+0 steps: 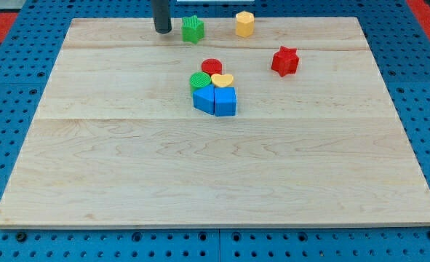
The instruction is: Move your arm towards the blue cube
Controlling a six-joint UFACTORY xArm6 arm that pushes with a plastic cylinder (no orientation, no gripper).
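Observation:
The blue cube (226,101) sits near the board's middle, in a tight cluster. A second blue block (203,98) touches its left side. A green cylinder (199,80), a red cylinder (212,67) and a yellow heart (223,80) sit just above them. My tip (162,30) is at the view's top, left of centre, well up and to the left of the blue cube. A green star block (193,29) stands just to the right of the tip.
A yellow hexagon block (244,24) stands near the top edge, right of the green star. A red star block (285,61) lies to the right of the cluster. The wooden board (215,167) lies on a blue pegboard surface.

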